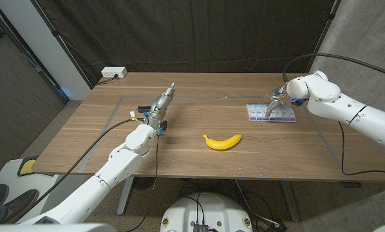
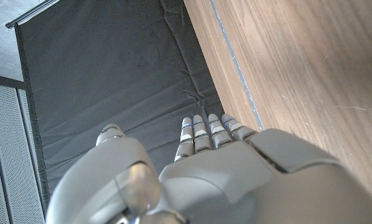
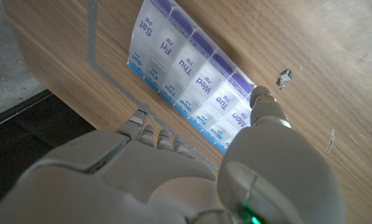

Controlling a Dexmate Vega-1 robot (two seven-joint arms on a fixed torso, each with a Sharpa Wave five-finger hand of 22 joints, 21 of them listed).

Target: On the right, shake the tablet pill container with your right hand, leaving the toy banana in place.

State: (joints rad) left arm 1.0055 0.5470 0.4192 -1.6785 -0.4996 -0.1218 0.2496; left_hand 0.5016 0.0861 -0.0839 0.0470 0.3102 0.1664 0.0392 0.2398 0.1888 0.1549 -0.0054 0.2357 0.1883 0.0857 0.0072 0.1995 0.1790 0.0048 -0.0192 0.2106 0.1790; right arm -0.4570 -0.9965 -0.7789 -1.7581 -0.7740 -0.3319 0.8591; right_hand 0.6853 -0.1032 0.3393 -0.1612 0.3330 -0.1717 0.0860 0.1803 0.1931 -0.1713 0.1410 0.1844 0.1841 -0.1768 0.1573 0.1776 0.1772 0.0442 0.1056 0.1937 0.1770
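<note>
Pill box (image 1: 271,113) lies flat on the surface (image 1: 199,161), at 2 o'clock from the banana (image 1: 222,142), well apart. Right hand (image 1: 275,100) is over its near end, fingers (image 3: 264,102) around the Mon cell; not gripping. Left hand (image 1: 160,105) at 10 o'clock from banana, fingers (image 2: 206,132) straight, together, holding nothing.

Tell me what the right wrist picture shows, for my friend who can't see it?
The robot's right hand reaches over a pill container lying on the wooden table, with one of its fingers at the container's "Mon" end. The lids read Sat, Fri, Thu, Wed, Tue, Mon. A small crumb-like speck lies beside it.
</note>
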